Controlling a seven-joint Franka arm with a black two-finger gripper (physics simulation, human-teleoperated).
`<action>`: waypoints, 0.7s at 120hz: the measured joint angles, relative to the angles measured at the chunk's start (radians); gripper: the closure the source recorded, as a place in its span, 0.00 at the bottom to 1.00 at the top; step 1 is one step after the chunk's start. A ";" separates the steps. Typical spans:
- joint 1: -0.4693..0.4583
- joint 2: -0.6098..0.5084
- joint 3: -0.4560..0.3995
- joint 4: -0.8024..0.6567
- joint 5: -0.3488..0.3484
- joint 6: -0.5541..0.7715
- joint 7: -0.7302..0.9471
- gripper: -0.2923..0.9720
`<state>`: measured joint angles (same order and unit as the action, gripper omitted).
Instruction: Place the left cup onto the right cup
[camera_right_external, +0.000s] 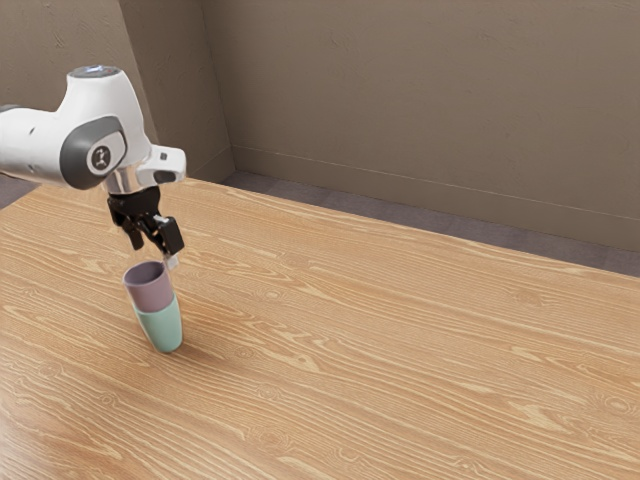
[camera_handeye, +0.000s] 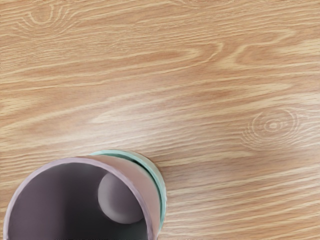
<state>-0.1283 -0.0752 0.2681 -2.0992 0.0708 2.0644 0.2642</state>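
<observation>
A purple cup (camera_right_external: 148, 287) sits nested inside a mint-green cup (camera_right_external: 163, 325) on the wooden table (camera_right_external: 400, 330), toward the exterior view's left. The stacked pair stands upright. My gripper (camera_right_external: 154, 254) hangs just above the purple cup's rim, open, with nothing between its fingers and a small gap to the cup. Directly under my hand in the wrist view is the purple cup's open mouth (camera_handeye: 75, 200). The green cup's rim (camera_handeye: 159, 186) shows as a thin band around it.
The wooden tabletop stretches wide toward the exterior view's right and front. Beyond the table's far edge lie a grey floor (camera_right_external: 500, 235) and brown walls (camera_right_external: 420, 90).
</observation>
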 joint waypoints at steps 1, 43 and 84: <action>-0.001 0.000 0.000 0.002 0.000 -0.002 0.000 0.24; -0.003 0.019 -0.038 0.089 -0.025 -0.068 0.003 0.23; 0.009 0.076 -0.062 0.225 -0.042 -0.129 0.001 0.23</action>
<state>-0.1190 0.0005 0.2065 -1.8738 0.0284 1.9351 0.2651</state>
